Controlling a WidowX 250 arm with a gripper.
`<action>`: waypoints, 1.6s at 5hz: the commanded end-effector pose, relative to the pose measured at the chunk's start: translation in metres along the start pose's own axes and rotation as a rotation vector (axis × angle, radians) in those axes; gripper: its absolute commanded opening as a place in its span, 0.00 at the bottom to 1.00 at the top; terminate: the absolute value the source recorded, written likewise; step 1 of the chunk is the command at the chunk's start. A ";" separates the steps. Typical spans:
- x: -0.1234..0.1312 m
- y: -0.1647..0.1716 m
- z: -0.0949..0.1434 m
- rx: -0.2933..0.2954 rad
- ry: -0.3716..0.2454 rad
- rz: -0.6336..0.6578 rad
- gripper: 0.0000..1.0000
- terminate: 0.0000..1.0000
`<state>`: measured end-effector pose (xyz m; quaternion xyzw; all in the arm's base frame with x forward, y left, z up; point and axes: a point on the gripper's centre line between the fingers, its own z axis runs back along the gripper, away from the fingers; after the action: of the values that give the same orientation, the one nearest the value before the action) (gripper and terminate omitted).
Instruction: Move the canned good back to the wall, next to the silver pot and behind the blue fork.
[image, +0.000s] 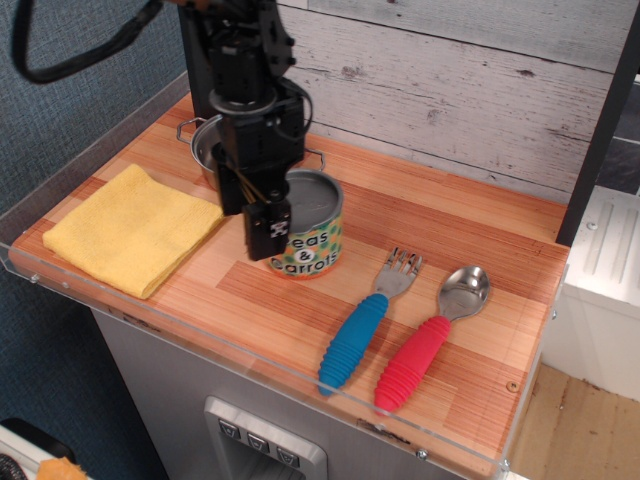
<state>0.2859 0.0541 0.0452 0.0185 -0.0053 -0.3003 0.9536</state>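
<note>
The canned good (312, 232), a short tin with a grey lid and a "Peas & Carrots" label, stands on the wooden counter left of the blue fork (362, 325). My gripper (290, 215) is open against the can; one black finger (268, 228) shows against its left side. The silver pot (207, 150) sits behind my arm, mostly covered, near the whitewashed plank wall (450, 90). The fork lies with tines toward the wall.
A yellow cloth (125, 228) lies at the left of the counter (440, 230). A red-handled spoon (428, 340) lies right of the fork. A clear acrylic rim (250, 355) edges the front. A blue textured wall (70, 110) stands at the left.
</note>
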 end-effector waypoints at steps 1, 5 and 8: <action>0.022 0.012 0.016 0.024 -0.016 0.038 1.00 0.00; 0.065 0.015 0.024 0.034 -0.072 0.039 1.00 0.00; 0.104 0.010 0.028 0.057 -0.104 0.057 1.00 0.00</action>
<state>0.3654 0.0026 0.0543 0.0203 -0.0413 -0.2698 0.9618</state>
